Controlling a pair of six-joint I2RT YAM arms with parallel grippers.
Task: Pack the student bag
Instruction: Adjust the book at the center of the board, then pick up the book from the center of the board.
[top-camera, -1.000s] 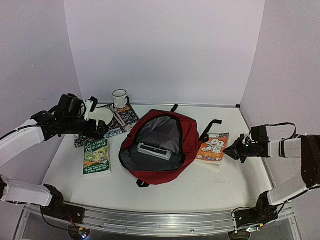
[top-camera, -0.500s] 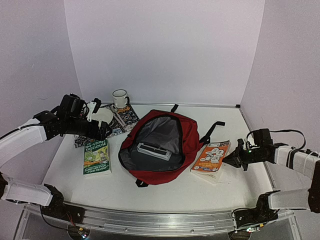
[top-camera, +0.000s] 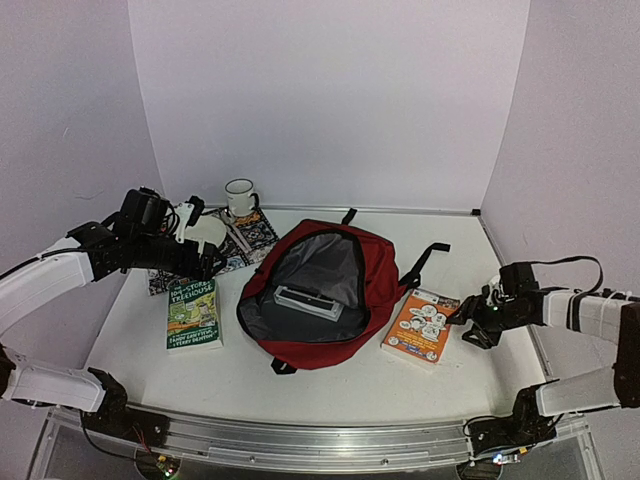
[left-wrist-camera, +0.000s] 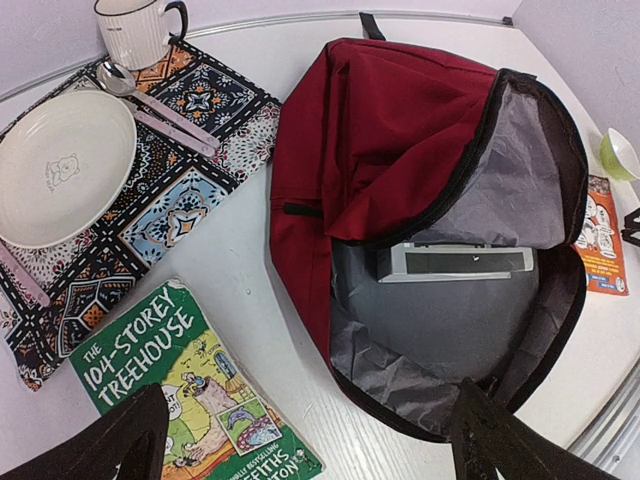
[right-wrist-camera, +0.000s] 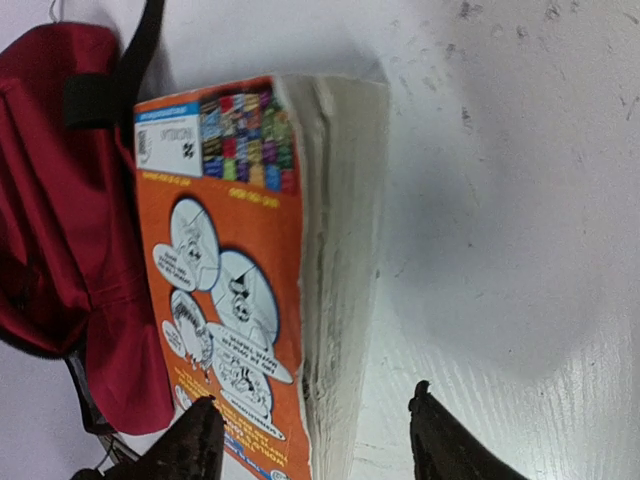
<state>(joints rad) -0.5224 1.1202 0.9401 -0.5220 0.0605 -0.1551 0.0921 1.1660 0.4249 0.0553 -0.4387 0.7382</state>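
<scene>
The student bag (top-camera: 385, 262) lies flat mid-table, dark red, its top unzipped and the grey lining showing; a flat white-framed box (top-camera: 308, 300) rests inside. An orange book (top-camera: 421, 326) lies on the table against the bag's right side. My right gripper (top-camera: 468, 322) stands open just right of that book; in the right wrist view the jaws straddle the book's page edge (right-wrist-camera: 340, 300) without touching it. A green book (top-camera: 193, 313) lies left of the bag. My left gripper (top-camera: 198, 237) hangs open above the table's left side, between the green book (left-wrist-camera: 190, 390) and the bag (left-wrist-camera: 370, 130).
A patterned placemat (top-camera: 255, 235) at the back left carries a white plate (top-camera: 205, 232) and spoons, with a white mug (top-camera: 240, 197) behind it. The bag's black strap (top-camera: 425, 255) trails toward the right wall. White walls close in on three sides.
My right gripper has opened and let go of the orange book, which was dragged nearer and now lies flat beside the bag. The left arm has barely moved.
</scene>
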